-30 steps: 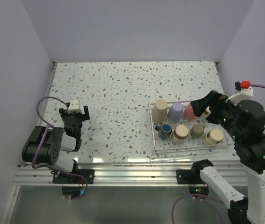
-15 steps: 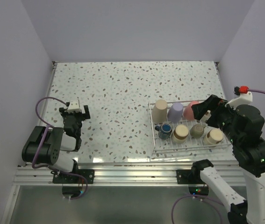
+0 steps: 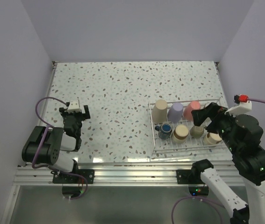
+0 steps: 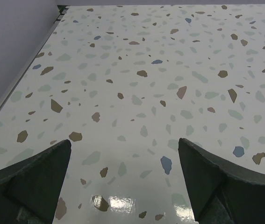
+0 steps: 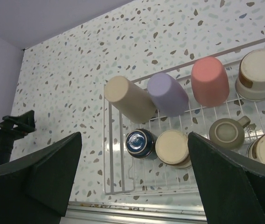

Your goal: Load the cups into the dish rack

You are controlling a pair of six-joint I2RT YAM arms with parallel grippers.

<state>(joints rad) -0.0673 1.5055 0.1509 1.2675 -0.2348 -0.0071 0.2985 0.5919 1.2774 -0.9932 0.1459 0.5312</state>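
The dish rack (image 3: 188,147) is set at the near right of the table (image 3: 123,84), with a beige tumbler (image 5: 130,99), lavender tumbler (image 5: 168,93) and coral tumbler (image 5: 210,80) laid along its far row. The left gripper (image 4: 124,144) and right gripper (image 5: 134,135) are spread wide, nothing held.

A robotics lab test cell: plain lavender walls (image 3: 10,70) box in a speckled tabletop (image 3: 123,88), 2 robot arms (image 3: 46,149) bolted to an aluminium rail (image 3: 132,173) at its edge, purple cables (image 3: 38,107) looping.

Cups (image 3: 175,112) inside dish rack (image 3: 153,136); rack on table (image 3: 123,88), right side, near front edge.
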